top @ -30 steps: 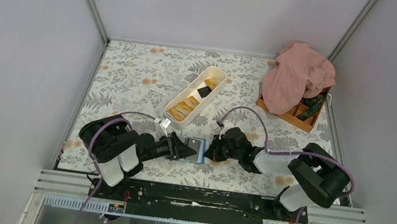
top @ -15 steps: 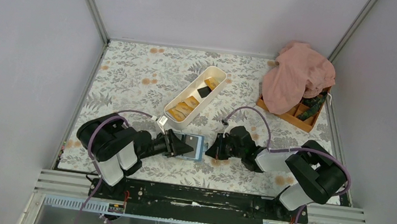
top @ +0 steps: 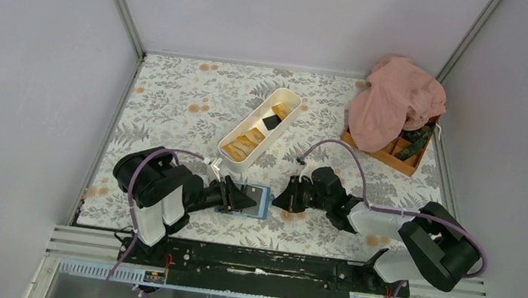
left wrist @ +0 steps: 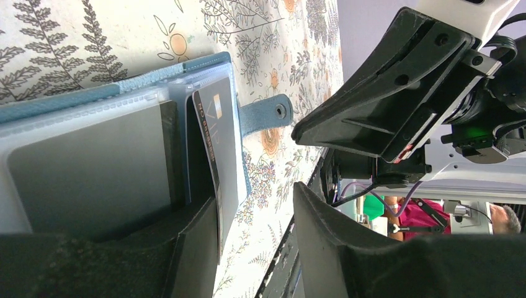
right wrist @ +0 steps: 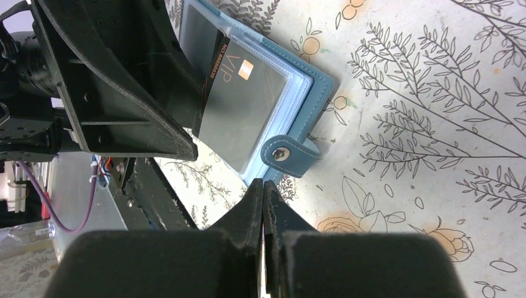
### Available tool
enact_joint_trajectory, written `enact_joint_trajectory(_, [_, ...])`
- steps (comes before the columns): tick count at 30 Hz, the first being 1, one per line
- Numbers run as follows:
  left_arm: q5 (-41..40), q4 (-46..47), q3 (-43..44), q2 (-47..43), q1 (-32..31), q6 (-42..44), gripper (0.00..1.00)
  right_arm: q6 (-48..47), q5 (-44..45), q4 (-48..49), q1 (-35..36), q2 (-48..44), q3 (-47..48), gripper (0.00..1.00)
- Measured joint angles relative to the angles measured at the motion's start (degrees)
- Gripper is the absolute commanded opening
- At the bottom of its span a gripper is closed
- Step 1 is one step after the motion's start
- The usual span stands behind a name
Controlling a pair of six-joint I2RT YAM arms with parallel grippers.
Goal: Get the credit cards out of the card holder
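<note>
Left gripper (top: 238,197): the jaws are standing moderately open and clamping nothing. In the left wrist view one finger (left wrist: 192,248) is lying over the open pages of the card holder (top: 263,202). The other finger is hanging past the holder's outer edge, over the floral table cover (top: 176,100). The sleeve edge and the table are showing in the gap between them. Cannot tell whether the near finger is pressing on the page or only hovering just above it.

Right gripper (right wrist: 263,189): the jaws are closed, with the pads meeting along a thin line and nothing visible between them. The tip is pointing at the holder's free edge, just beside the blue snap strap (right wrist: 288,155). Contact with the strap or the cover cannot be confirmed.

The card holder is lying open and flat near the front of the table, between the two grippers, with its clear sleeves (right wrist: 294,87) facing up. A black credit card (right wrist: 248,93) marked VIP is sitting at the top sleeve, partly under the left finger. Cannot tell whether it is fully inside the sleeve.

Other credit cards (top: 243,145), orange-yellow and one black, are lying in the white tray (top: 288,91) behind the holder, well apart from both grippers. A pink cloth (top: 396,97) is draping over an orange box (top: 397,158) at the far right.
</note>
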Motion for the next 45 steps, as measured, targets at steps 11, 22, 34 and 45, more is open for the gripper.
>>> enact_joint_trajectory(11, [0.0,0.22,0.0,0.24,0.02,-0.04,0.51,1.46,-2.93,2.01,0.57,6.03,1.95,0.0])
enact_joint_trajectory(22, [0.02,0.22,0.0,0.24,0.04,-0.33,0.52,3.15,-3.98,7.3,1.38,15.82,5.88,0.0])
enact_joint_trajectory(34, [0.13,-0.7,-0.17,-1.81,0.31,-0.44,0.52,3.82,-1.99,7.45,1.68,16.55,6.56,0.0])
enact_joint_trajectory(45, [2.62,-0.74,-0.17,-3.8,4.02,-0.42,0.51,3.43,0.17,4.57,1.6,16.44,8.31,0.0])
